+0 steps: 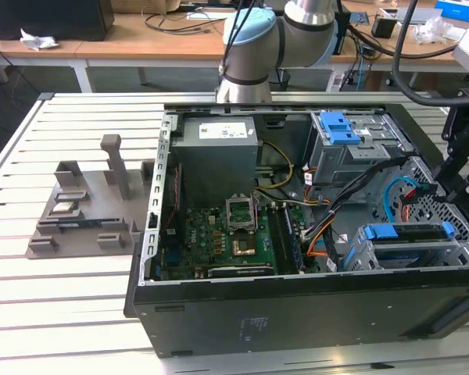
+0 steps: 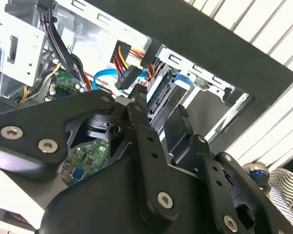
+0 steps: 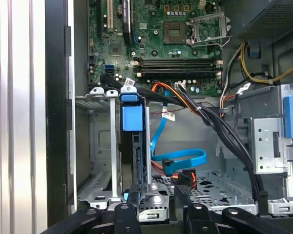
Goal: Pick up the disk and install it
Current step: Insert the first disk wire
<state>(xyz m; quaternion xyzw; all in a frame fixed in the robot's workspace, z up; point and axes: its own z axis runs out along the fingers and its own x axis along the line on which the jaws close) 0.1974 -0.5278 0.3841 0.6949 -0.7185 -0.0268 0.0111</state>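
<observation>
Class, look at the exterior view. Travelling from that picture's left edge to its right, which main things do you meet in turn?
Grey fixture on the slatted table → green motherboard inside the open computer case → the disk with blue rails, sitting in the metal cage → the black gripper.

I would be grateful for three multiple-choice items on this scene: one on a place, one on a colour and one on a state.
1. The disk sits: A in the metal cage; B on the grey stand; C on the circuit board.
2. The flat looped cable is: A red; B blue; C white.
3. The computer case is: A closed; B upright; C open.
Key: A, its blue rails stand in the cage; B, it is plainly blue; C, its inside is bare to view.
</observation>
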